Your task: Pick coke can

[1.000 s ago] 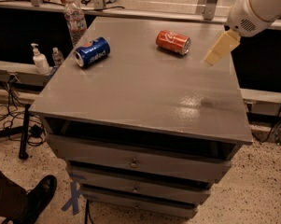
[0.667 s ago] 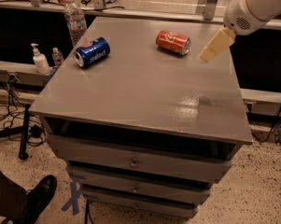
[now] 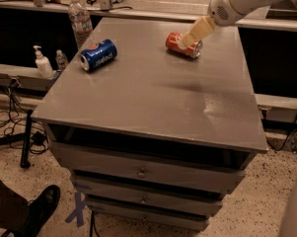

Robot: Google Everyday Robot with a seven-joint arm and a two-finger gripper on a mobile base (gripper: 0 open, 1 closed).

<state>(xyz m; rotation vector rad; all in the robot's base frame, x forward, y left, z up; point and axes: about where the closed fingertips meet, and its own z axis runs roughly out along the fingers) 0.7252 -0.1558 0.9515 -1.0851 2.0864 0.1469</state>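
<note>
Single-arm robot at a grey drawer cabinet. The white arm enters from the upper right corner of the frame and slopes down and to the left. Its cream-coloured gripper ends at the upper centre-right of the frame, over the cabinet top. Whether the gripper is spread or clenched cannot be told here.

The coke can lies on its side on the far right part of the cabinet top. The gripper's tip overlaps the middle of the can, but contact cannot be confirmed. A blue can lies on its side at the upper left of the top, well apart from the coke can. A water bottle stands behind the cabinet's far left corner.

Compared with the frame one second earlier, the gripper has moved left from a position beside the coke can to one across it. Both cans keep their places.
</note>
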